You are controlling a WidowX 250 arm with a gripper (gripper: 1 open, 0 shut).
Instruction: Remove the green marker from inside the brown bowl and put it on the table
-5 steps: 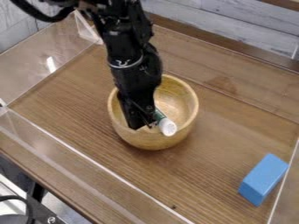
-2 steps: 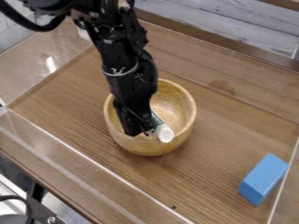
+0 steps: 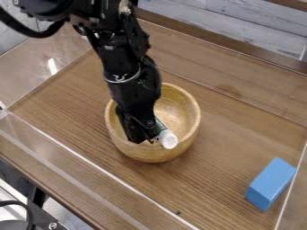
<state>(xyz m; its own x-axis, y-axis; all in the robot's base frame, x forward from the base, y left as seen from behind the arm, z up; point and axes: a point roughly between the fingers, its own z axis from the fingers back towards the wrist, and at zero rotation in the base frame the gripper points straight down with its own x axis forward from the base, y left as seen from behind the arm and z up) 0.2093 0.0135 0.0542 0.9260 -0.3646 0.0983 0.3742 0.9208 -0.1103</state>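
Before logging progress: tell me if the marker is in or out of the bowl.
In. The green marker lies inside the brown bowl, with the gripper down on it.

Round light tan wooden bowl [image 3: 153, 128], thick rim, smooth sides, upright on the dark brown wood-grain table [image 3: 240, 126], a little toward 9 o'clock of the tabletop's middle. Inside it, toward the 5 o'clock part of the rim: green marker [image 3: 164, 137], short and thick, tilted, white end showing near the rim, green label only partly visible, upper part hidden. Table edged by clear walls, bare wood all around the bowl.
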